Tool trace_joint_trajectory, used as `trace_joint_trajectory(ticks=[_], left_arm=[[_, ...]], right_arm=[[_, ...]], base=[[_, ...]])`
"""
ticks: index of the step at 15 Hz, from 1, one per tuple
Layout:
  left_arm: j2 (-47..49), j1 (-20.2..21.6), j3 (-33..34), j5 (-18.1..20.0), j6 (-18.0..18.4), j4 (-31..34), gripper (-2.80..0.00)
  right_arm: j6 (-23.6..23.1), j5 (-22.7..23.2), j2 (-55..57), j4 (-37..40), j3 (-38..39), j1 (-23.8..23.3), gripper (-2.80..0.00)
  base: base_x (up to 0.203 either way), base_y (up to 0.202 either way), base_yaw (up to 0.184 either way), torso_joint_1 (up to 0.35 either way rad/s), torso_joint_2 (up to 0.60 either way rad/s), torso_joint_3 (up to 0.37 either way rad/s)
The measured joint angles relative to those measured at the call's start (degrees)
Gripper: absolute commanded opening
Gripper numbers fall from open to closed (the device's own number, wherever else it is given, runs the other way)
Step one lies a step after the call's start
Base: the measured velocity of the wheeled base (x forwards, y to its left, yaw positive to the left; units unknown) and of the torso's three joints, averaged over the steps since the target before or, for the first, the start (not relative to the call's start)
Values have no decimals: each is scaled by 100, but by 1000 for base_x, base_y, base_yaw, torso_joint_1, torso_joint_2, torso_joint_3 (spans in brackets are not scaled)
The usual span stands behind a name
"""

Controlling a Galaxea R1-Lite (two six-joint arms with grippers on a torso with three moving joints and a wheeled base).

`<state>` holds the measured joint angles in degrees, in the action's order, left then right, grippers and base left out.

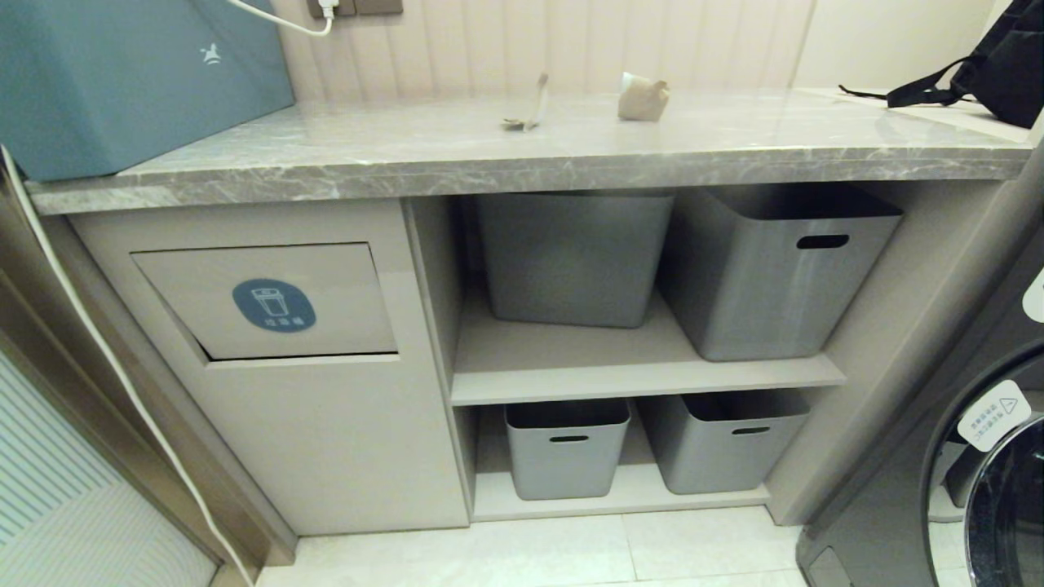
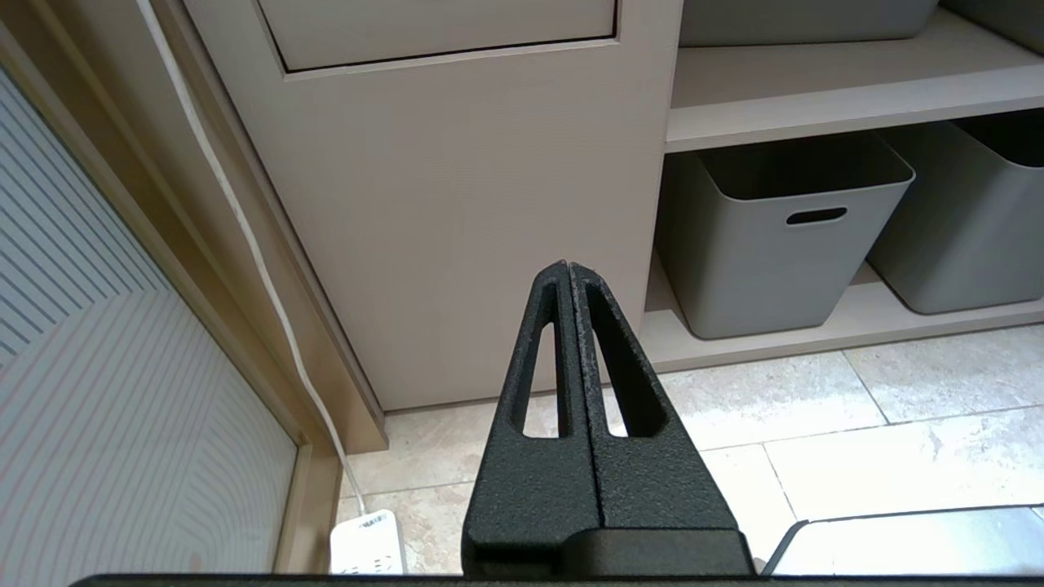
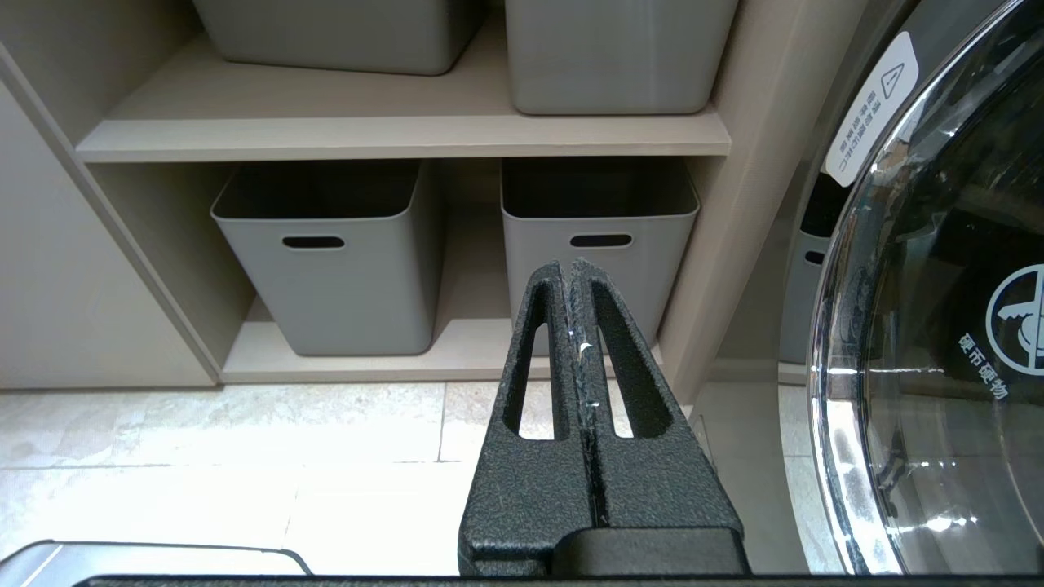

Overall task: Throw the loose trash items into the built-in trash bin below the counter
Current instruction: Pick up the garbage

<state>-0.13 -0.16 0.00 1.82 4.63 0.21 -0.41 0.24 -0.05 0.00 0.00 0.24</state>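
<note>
Two loose trash items lie at the back of the marble counter (image 1: 408, 155): a thin tan paper strip (image 1: 532, 110) and a beige-brown crumpled wad (image 1: 643, 99). Under the counter at the left is the built-in trash bin (image 1: 269, 303), a beige flap with a blue oval sticker; its lower edge shows in the left wrist view (image 2: 440, 33). My left gripper (image 2: 568, 267) is shut and empty, low before the cabinet panel beneath the flap. My right gripper (image 3: 568, 265) is shut and empty, low before the bottom shelf. Neither arm shows in the head view.
A teal-blue box (image 1: 122, 73) sits on the counter's left end, a black backpack (image 1: 999, 65) at its right. Several grey tubs (image 1: 767, 269) fill the two shelves. A washing machine door (image 3: 938, 326) stands on the right. A white cord (image 2: 245, 236) runs down to a power strip (image 2: 367, 542) on the floor.
</note>
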Motion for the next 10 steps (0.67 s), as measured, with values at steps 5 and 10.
trace_joint_trajectory(ticks=[5, 10], left_arm=[[0, -2, 0, -85, -61, 9, -280], [0, -2, 0, -85, -61, 10, -280]], right_arm=[[0, 0, 0, 0, 0, 0, -280], [-3, -2, 0, 0, -2, 0, -280]], base=[[0, 0, 0, 0, 0, 0], [0, 0, 0, 0, 0, 0]])
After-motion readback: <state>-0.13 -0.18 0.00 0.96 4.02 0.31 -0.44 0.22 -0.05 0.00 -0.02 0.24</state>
